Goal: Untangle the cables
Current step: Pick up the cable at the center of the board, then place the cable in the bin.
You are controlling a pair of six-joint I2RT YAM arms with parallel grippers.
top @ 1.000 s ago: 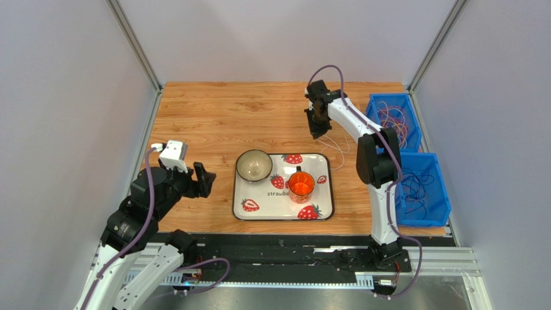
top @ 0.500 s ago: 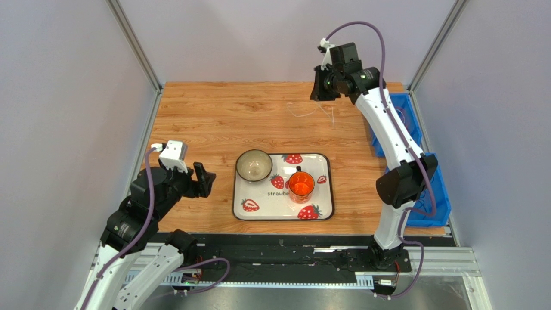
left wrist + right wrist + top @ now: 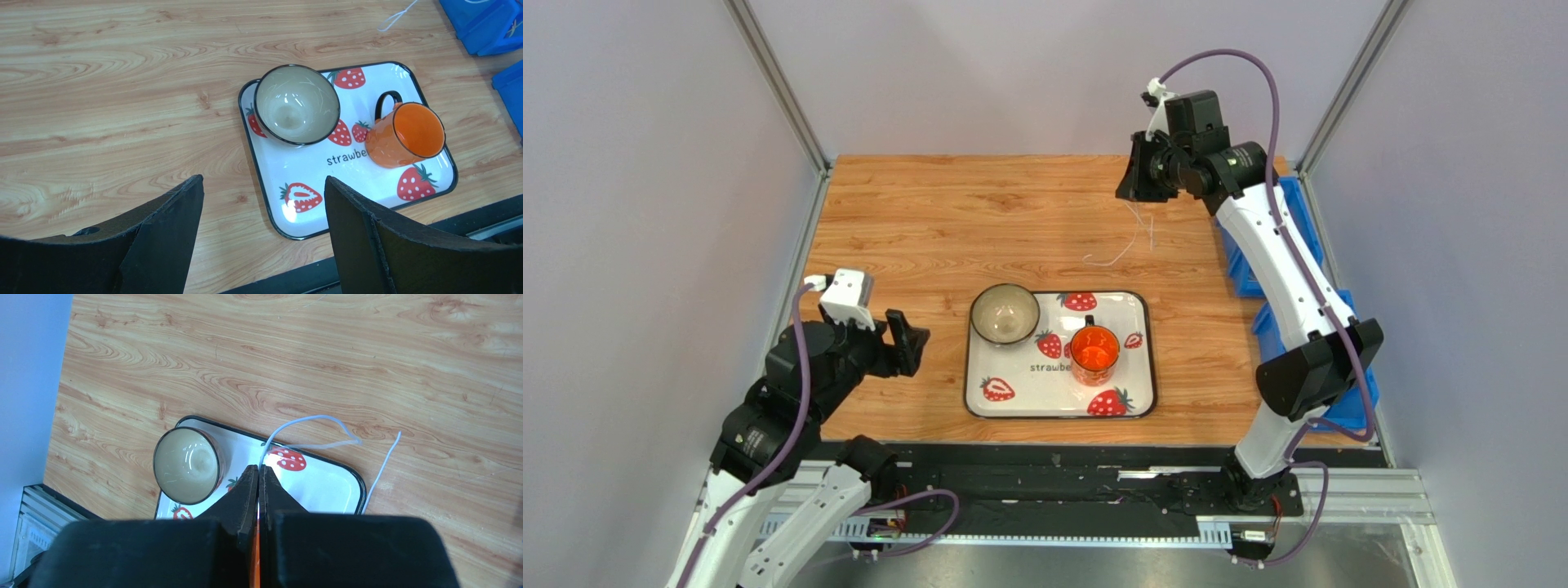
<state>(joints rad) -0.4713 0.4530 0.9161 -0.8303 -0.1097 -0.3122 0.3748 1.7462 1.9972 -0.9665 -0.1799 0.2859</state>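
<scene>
The whole table point(image 3: 928, 221) is viewed from high above, behind the arms. The tray point(image 3: 368, 184) and bowl point(image 3: 297, 104) are shared by both wrist views, seen closely from the near left and from higher at the far side.

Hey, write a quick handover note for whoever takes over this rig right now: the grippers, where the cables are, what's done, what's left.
Left gripper: open, empty, hovering over the table at near left.
Right gripper: shut on one white cable, raised over the far side; the cable hangs toward the table beyond the tray.
Blue bins at right: contents mostly hidden behind the right arm.
Done: one cable held up by itself.
Left: lay it down apart, then check the bins for more.
</scene>
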